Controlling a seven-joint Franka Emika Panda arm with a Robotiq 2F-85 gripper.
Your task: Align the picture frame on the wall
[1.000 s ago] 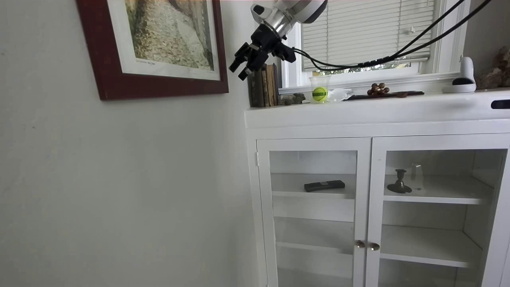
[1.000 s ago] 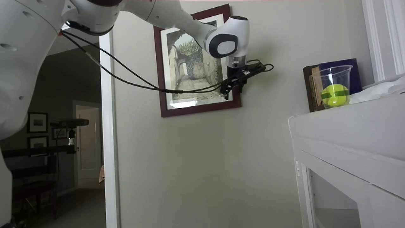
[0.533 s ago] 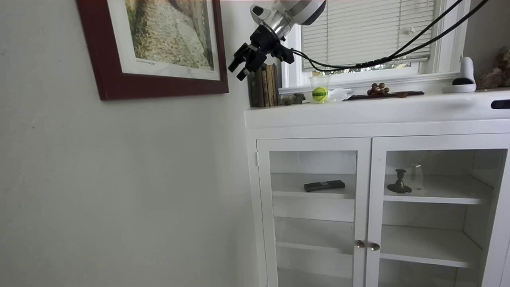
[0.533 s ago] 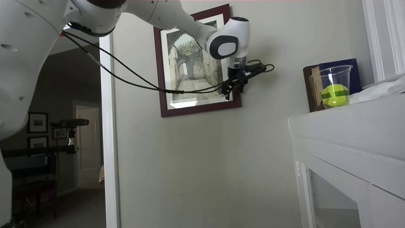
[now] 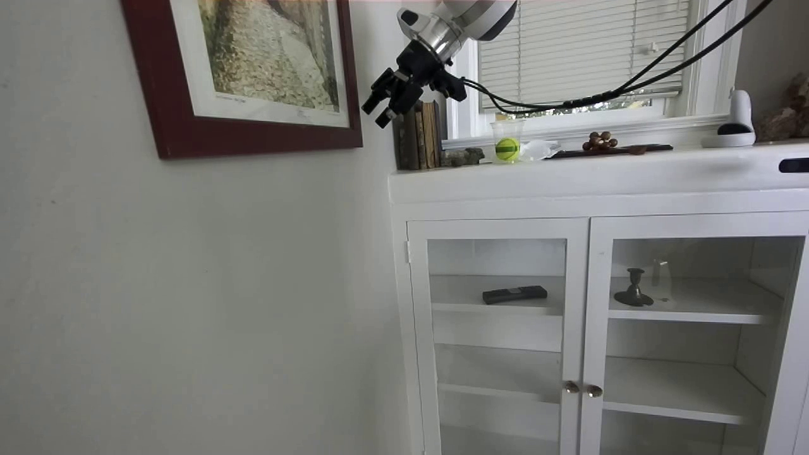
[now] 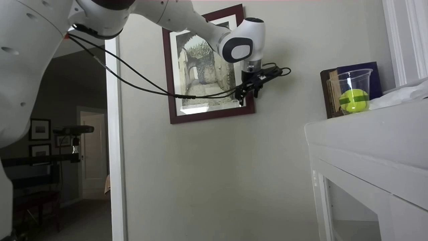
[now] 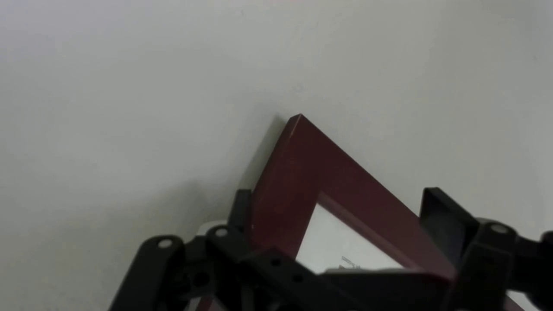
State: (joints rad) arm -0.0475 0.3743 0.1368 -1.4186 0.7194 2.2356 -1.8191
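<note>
The picture frame (image 5: 253, 140), dark red-brown with a white mat, hangs on the off-white wall (image 5: 221, 284). In an exterior view the frame (image 6: 210, 116) is tilted, its lower edge rising to the right, and my arm covers part of it. My gripper (image 6: 248, 99) is open near its lower right corner. In an exterior view the gripper (image 5: 376, 115) is just right of the frame's right side. In the wrist view the open fingers (image 7: 339, 207) stand to either side of a corner of the frame (image 7: 345, 185), nothing held; whether a finger touches it I cannot tell.
A white glass-doored cabinet (image 5: 493, 202) stands right of the frame. Its top holds books (image 6: 329, 93), a clear cup (image 6: 357, 78) with a yellow-green ball, and small objects. Black cables (image 6: 143, 87) hang along the arm. A doorway with a white trim (image 6: 115, 150) is at the left.
My gripper has shifted only slightly, a little to the right in an exterior view, and stays open. The picture frame has not visibly moved.
</note>
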